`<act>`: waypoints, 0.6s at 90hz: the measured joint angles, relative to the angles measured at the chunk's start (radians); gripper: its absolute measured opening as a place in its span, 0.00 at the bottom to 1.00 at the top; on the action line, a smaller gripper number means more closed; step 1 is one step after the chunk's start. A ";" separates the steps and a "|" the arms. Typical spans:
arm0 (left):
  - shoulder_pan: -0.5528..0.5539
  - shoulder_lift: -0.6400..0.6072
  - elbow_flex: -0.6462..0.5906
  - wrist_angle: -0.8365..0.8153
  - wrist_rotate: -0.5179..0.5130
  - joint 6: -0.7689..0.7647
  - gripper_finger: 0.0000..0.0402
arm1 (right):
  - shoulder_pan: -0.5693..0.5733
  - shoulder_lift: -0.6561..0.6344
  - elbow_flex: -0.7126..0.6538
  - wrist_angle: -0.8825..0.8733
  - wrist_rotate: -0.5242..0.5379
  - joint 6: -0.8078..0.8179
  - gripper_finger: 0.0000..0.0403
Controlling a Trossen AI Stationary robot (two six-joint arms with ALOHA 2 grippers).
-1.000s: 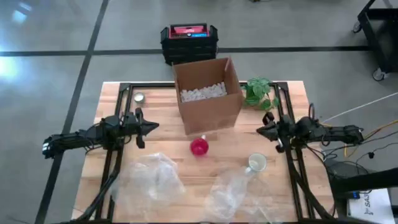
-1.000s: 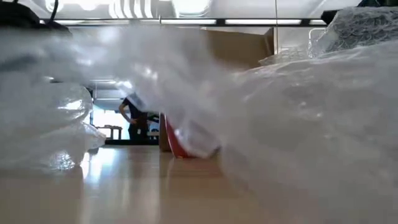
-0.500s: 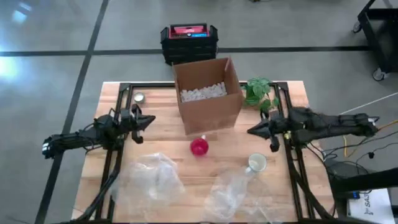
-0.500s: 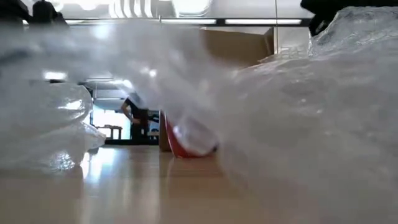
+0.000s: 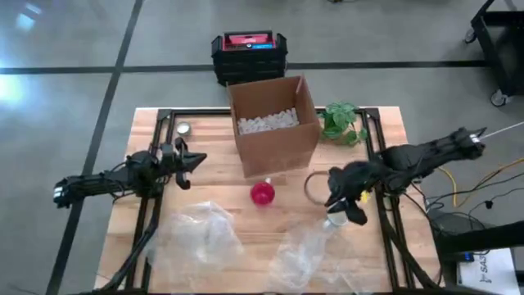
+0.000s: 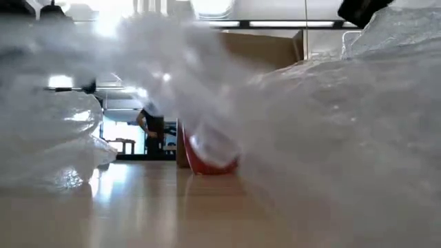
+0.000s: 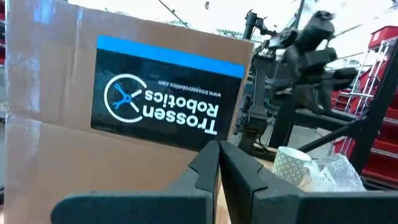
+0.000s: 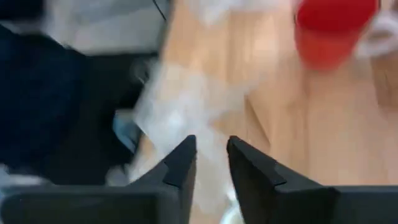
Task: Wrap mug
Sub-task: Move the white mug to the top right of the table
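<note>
Nearest the front edge of the table [image 5: 393, 123] lie two crumpled sheets of clear plastic wrap, one on the left [image 5: 199, 232] and one on the right [image 5: 304, 252]; in the low view they fill most of the picture as a pale haze [image 6: 331, 151].

Just behind the right sheet stands the white mug [image 5: 337, 215], upright, touching the sheet's far edge. The right gripper [image 5: 342, 205] hangs right over it, its arm reaching in from the table's right side. In the right wrist view its fingers [image 8: 181, 168] stand slightly apart, with a narrow gap between them and nothing gripped, above blurred wrap.

Near the table's middle sits a red cup [image 5: 262, 193], well apart from the white mug; it also shows in the low view [image 6: 207, 155] and the right wrist view [image 8: 333, 28].

The left gripper [image 5: 192, 161] waits over the left side of the table, pointing toward the cardboard box [image 5: 274, 123]. In the left wrist view its fingers [image 7: 239, 171] are pressed nearly together and hold nothing, and the box's printed side [image 7: 155, 106] fills the left and middle of the view.

The box is open and holds white packing filler [image 5: 266, 122]. A small green plant [image 5: 342, 121] is just to its right, and a small round lid [image 5: 182, 129] lies near the far left corner. Beyond the table, a black and red case [image 5: 249, 51] rests on the floor.
</note>
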 joint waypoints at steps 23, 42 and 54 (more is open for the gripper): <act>0.000 0.053 0.031 -0.002 0.000 0.006 0.00 | 0.069 0.132 -0.003 -0.354 0.274 0.070 0.45; 0.000 0.103 0.052 -0.004 0.001 0.005 0.00 | 0.041 0.175 -0.126 -0.256 0.218 0.069 0.46; 0.000 0.134 0.053 -0.005 0.002 0.005 0.00 | 0.042 0.195 -0.168 -0.230 0.188 0.060 0.42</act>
